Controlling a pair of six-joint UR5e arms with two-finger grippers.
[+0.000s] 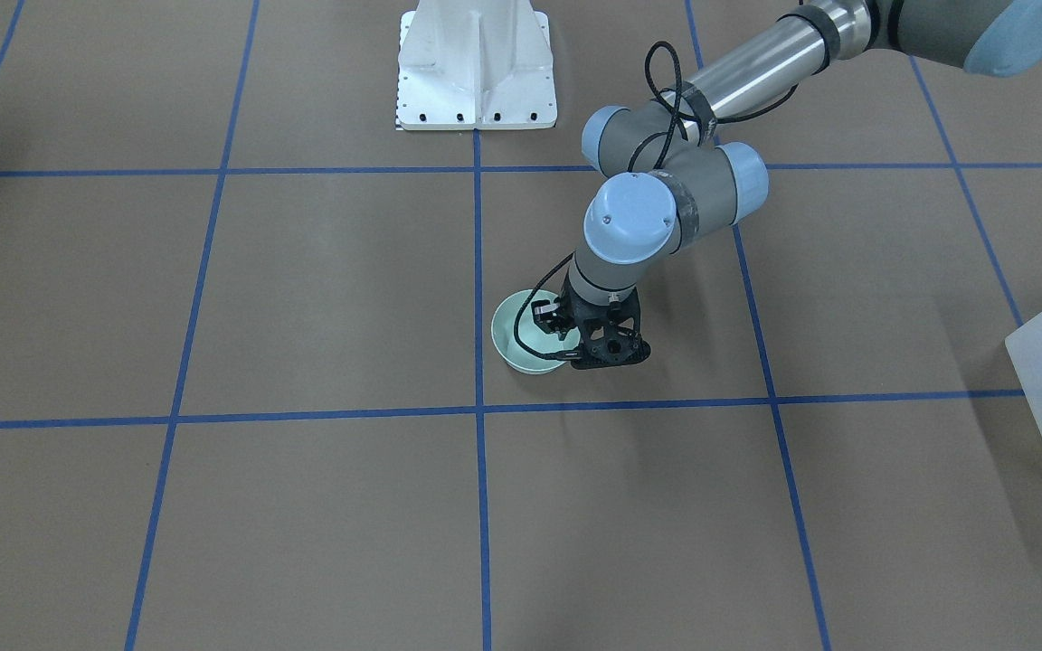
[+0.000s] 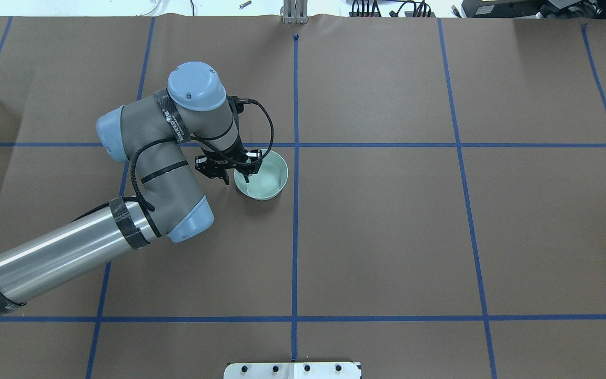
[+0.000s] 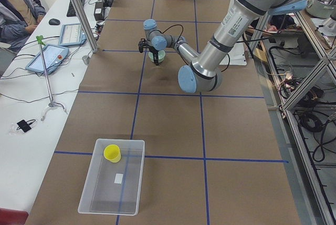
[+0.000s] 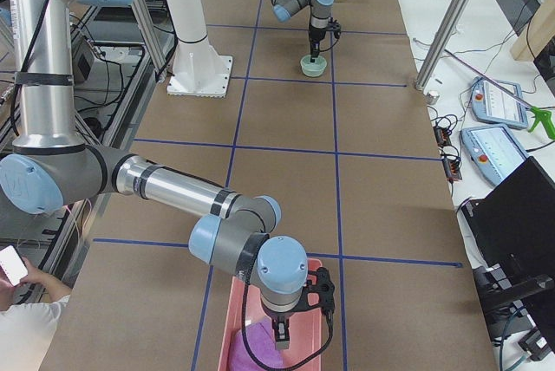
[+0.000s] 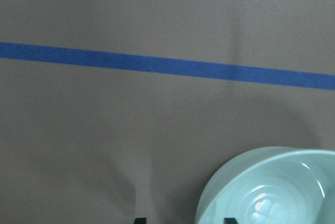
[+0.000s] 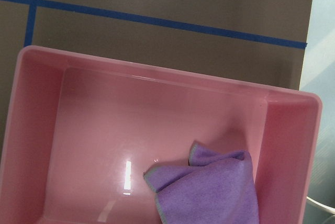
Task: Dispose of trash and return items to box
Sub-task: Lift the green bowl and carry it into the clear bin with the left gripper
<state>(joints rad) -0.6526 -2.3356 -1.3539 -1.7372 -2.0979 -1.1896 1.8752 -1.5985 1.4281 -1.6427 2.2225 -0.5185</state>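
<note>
The mint-green bowl (image 2: 267,178) stands upright on the brown paper near the table's middle, and also shows in the front view (image 1: 517,336). My left gripper (image 2: 238,178) points down at the bowl's edge on the box's side. In the left wrist view the two fingertips (image 5: 227,220) are apart, with the bowl's rim (image 5: 209,203) between them, so the gripper (image 5: 183,220) is open. The yellow cup (image 3: 112,153) stands inside the frosted-white box (image 3: 89,188) at the table's left end. My right gripper (image 4: 282,329) hangs over a pink bin; I cannot tell whether it is open or shut.
The pink bin (image 6: 157,72) at the table's right end holds a purple cloth (image 6: 209,182). The white robot base (image 1: 476,72) stands at the table's robot side. An operator (image 3: 13,1) sits beside a desk with tablets along the far side.
</note>
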